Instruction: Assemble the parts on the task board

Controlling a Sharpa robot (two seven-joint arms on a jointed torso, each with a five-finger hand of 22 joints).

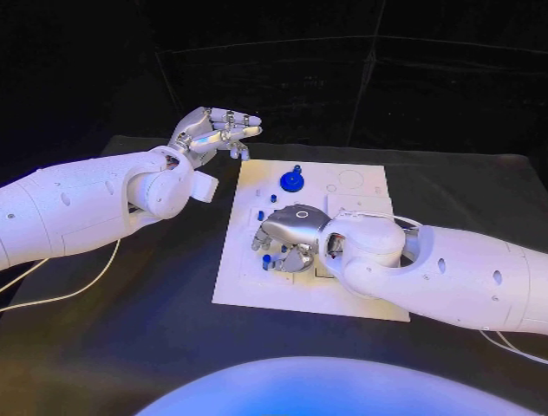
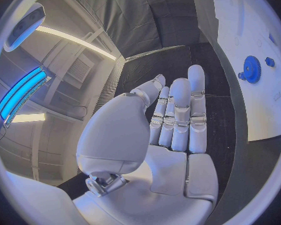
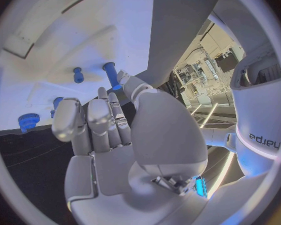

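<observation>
The white task board (image 1: 349, 290) lies mid-table. A blue gear (image 1: 293, 181) stands near its far edge, and small blue parts (image 1: 260, 214) dot its left side. My right hand (image 1: 287, 236) is low over the board's left-middle, palm down. In the right wrist view its thumb and fingertips are open beside a blue peg (image 3: 109, 73); another small blue part (image 3: 78, 75) and a toothed blue piece (image 3: 28, 121) lie beyond. My left hand (image 1: 218, 130) hovers above the board's far left corner, fingers straight, holding nothing (image 2: 178, 115).
Black table (image 1: 112, 338) surrounds the board, with bare room to the left and front. A white cable (image 1: 61, 290) trails across the table under my left arm. The left wrist view shows the blue gear (image 2: 252, 69) and a small blue part (image 2: 269, 62) on the board.
</observation>
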